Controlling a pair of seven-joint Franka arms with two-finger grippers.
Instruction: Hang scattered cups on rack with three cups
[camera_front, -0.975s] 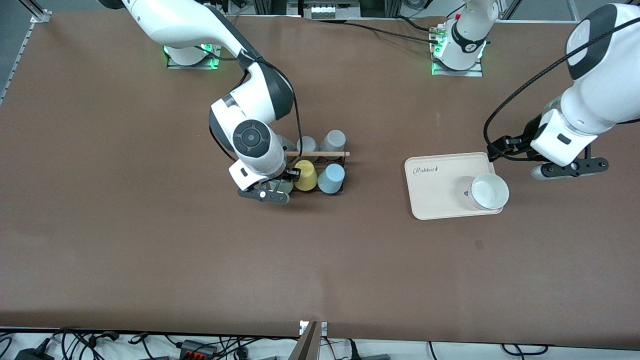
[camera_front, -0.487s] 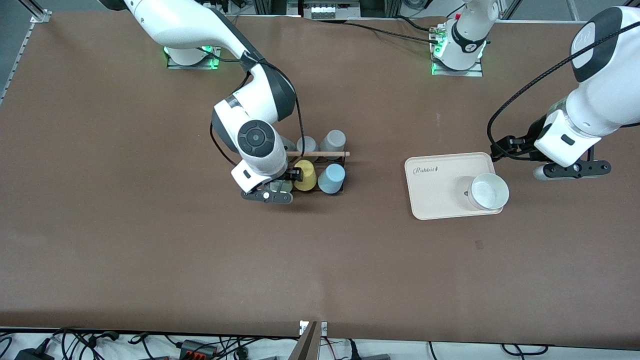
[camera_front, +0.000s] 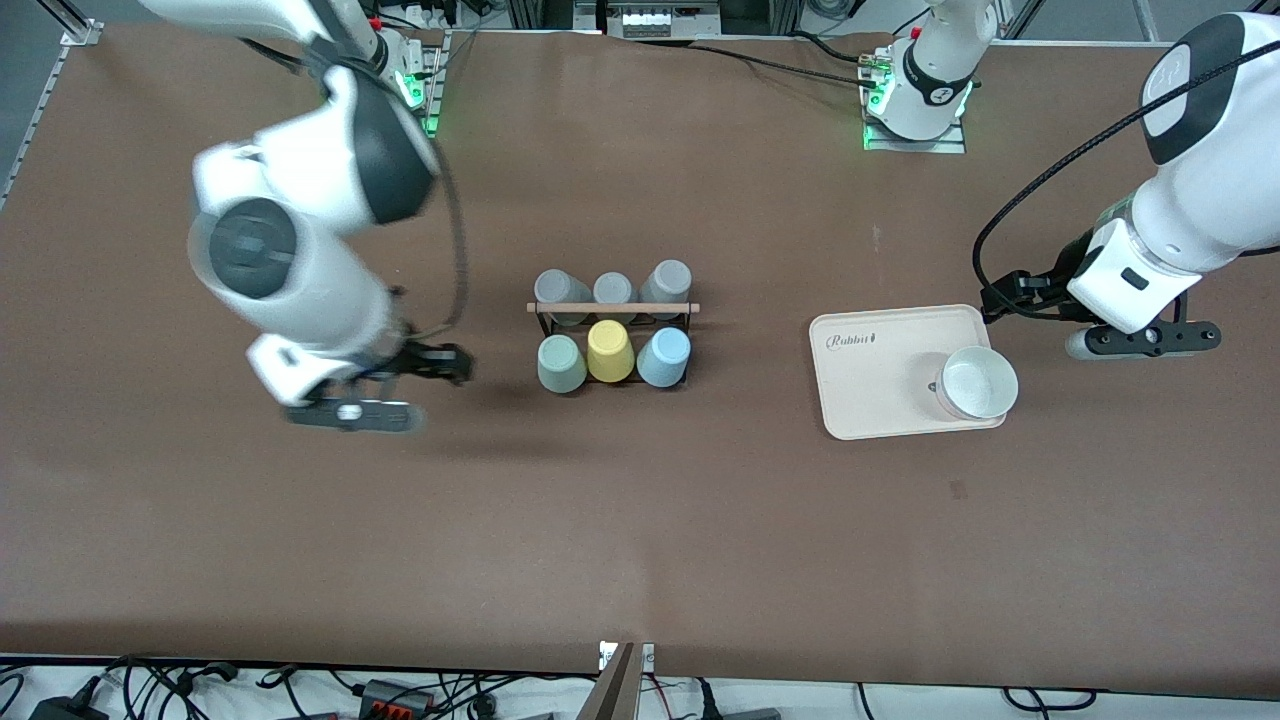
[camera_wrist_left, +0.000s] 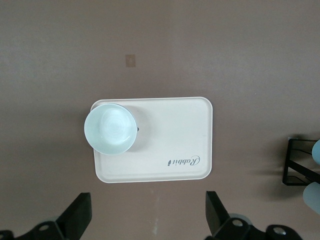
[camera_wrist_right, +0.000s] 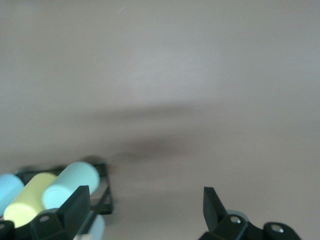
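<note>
**Both cups hung on the rack**

The right gripper (camera_front: 400, 385) hangs spread and empty over bare table. Mint-green tumbler (camera_front: 561, 363) and light blue tumbler (camera_front: 663, 357) sit on the rack (camera_front: 612, 308), seemingly over pegs. The left gripper (camera_front: 1085, 335) waits spread beside the beige tray (camera_front: 880, 375)

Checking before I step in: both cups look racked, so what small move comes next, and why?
Probably just park the right gripper clear of the rack: the mint-green cup and light blue cup both sit on it, and neither gripper holds anything.
</note>
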